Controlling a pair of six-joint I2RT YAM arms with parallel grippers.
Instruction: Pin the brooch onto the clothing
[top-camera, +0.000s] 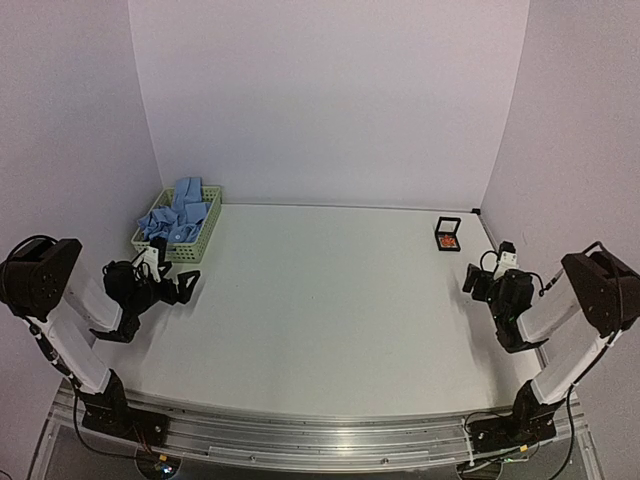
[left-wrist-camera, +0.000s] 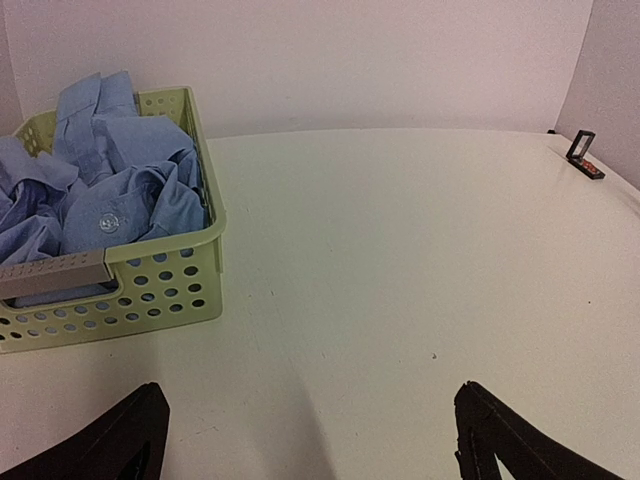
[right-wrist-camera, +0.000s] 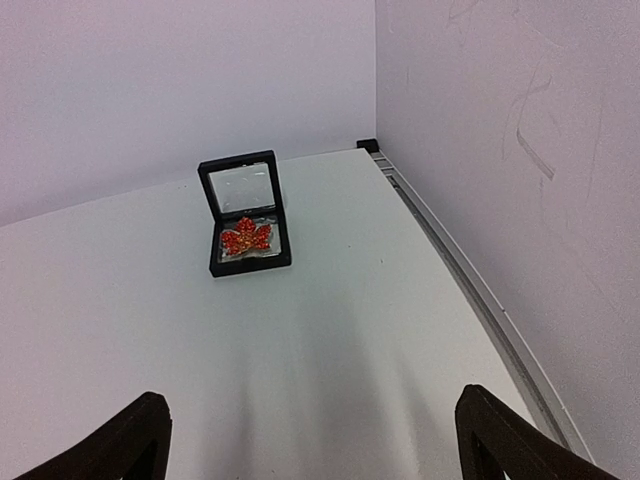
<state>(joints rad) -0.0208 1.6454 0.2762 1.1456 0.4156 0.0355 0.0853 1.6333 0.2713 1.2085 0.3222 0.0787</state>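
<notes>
- Left pincer (left-wrist-camera: 310, 435) — fingers spread wide, holding nothing — hovers over the table (left-wrist-camera: 400, 250), near a pale green basket (left-wrist-camera: 165, 285).
- The light blue shirt (left-wrist-camera: 110, 200) lies crumpled inside that basket, not yet laid out.
- Right pincer (right-wrist-camera: 310, 430), also spread and empty, faces a small black box (right-wrist-camera: 250, 267) near the table's far right corner; the orange leaf-shaped brooch (right-wrist-camera: 246, 237) rests inside, lid raised.
- The task looks to be at its very start. The next move likely calls for lifting the shirt out and spreading it flat — then picking up the brooch.
</notes>
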